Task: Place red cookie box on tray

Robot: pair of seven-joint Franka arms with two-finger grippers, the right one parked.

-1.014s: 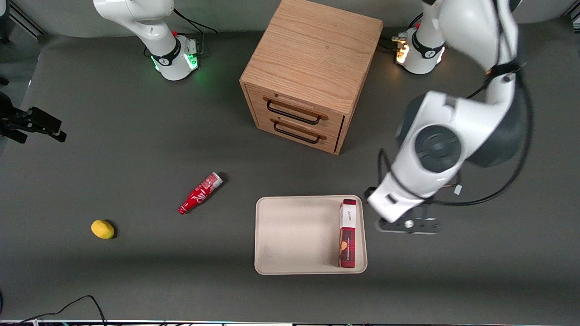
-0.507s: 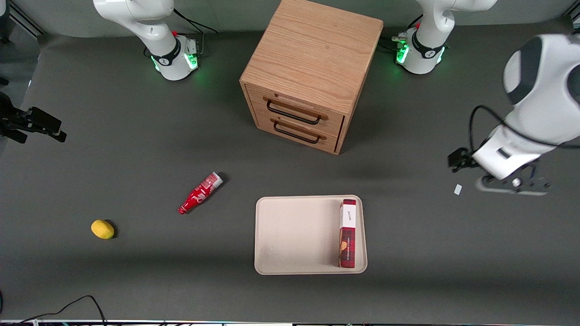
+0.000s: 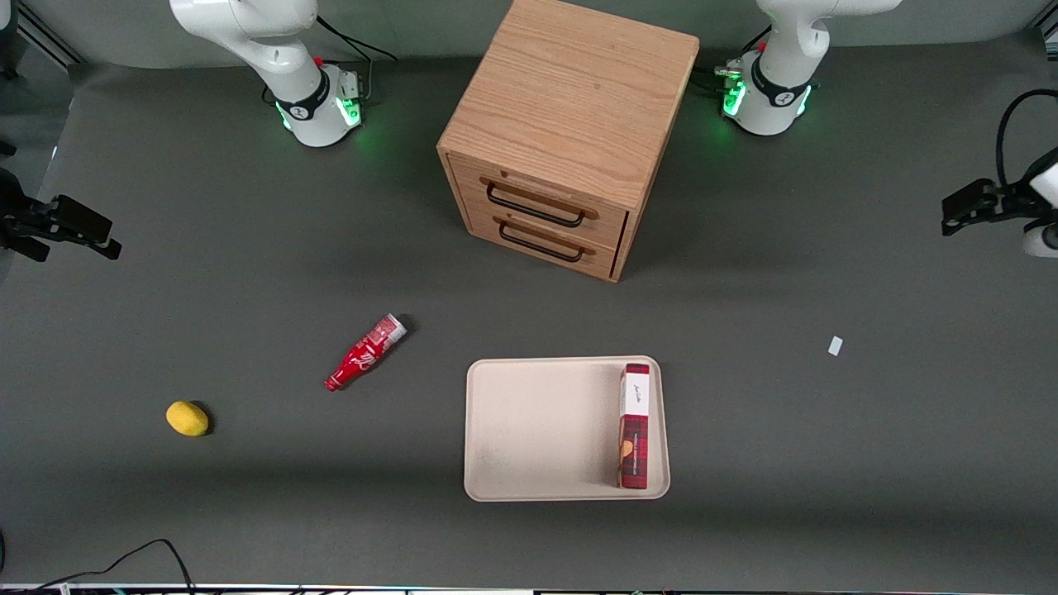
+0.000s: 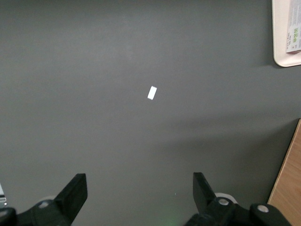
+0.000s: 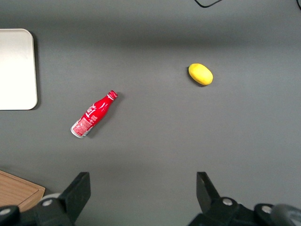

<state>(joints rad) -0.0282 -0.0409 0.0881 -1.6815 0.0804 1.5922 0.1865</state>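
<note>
Retracted well away from tray (image 3: 512,430), end effector (image 4: 140,188) is seen open, empty; box (image 3: 634,426) at rim could be tipped if bumped.

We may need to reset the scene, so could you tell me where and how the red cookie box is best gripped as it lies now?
The red cookie box lies on its narrow side along the tray edge nearest the working arm. Probably best: come from above and close across its slim width near mid-length, one finger between box and rim. The gripper hangs open, away at the working arm's end of the table.
</note>
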